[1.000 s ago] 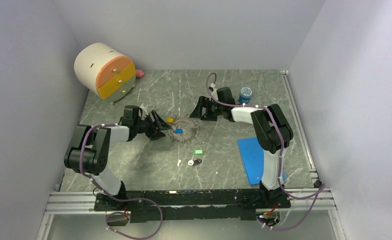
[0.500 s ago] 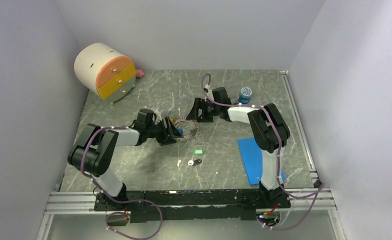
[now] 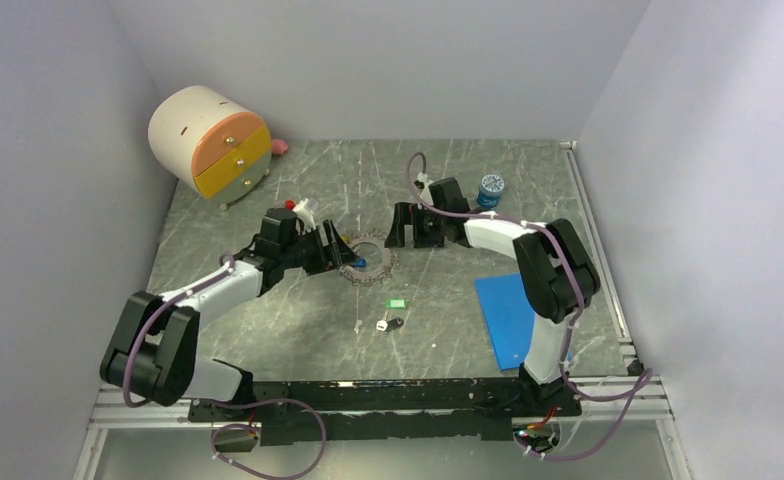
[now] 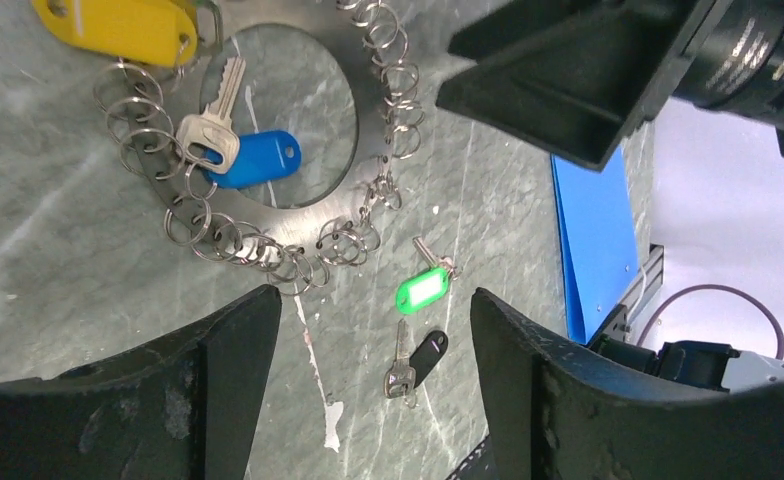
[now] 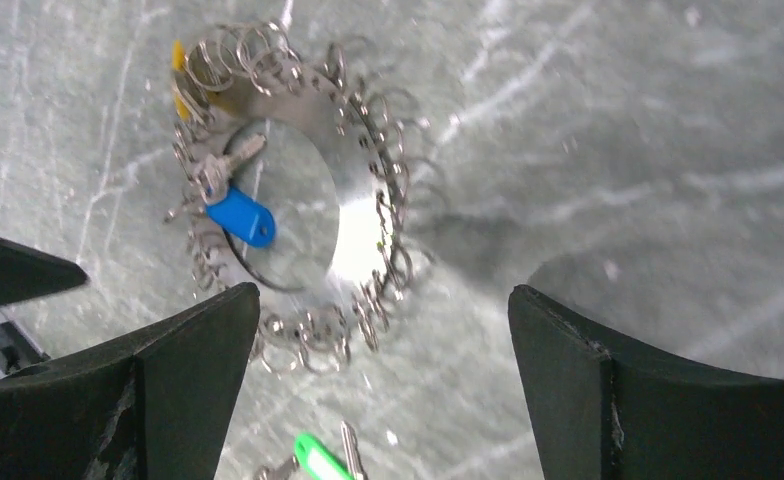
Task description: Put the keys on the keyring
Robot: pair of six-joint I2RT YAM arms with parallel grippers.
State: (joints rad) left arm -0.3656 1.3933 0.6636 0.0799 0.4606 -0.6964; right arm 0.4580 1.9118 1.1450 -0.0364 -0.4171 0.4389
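The left fingers [image 4: 218, 380] stand wide apart, empty, beside the keyring [image 4: 303, 225] on the worktop [image 4: 48, 260]; the right fingers [image 5: 178, 380], fully spread above it, touch nothing.

**A robotics lab test cell**

Plain pale walls [image 3: 388, 60] box in a grey, marble-patterned table [image 3: 298, 330] on three sides. Two black-and-white arms, the left arm [image 3: 208, 290] and the right arm [image 3: 543, 270], are bolted to an aluminium rail [image 3: 148, 405] at its near edge, with purple cables [image 3: 268, 465] looping below. The few things on the table look like staged props: a toy-like round drawer chest [image 3: 208, 140], a blue sheet [image 3: 508, 315], a small blue jar [image 3: 490, 188], a keyring [image 4: 298, 228] and loose keys [image 4: 423, 290].
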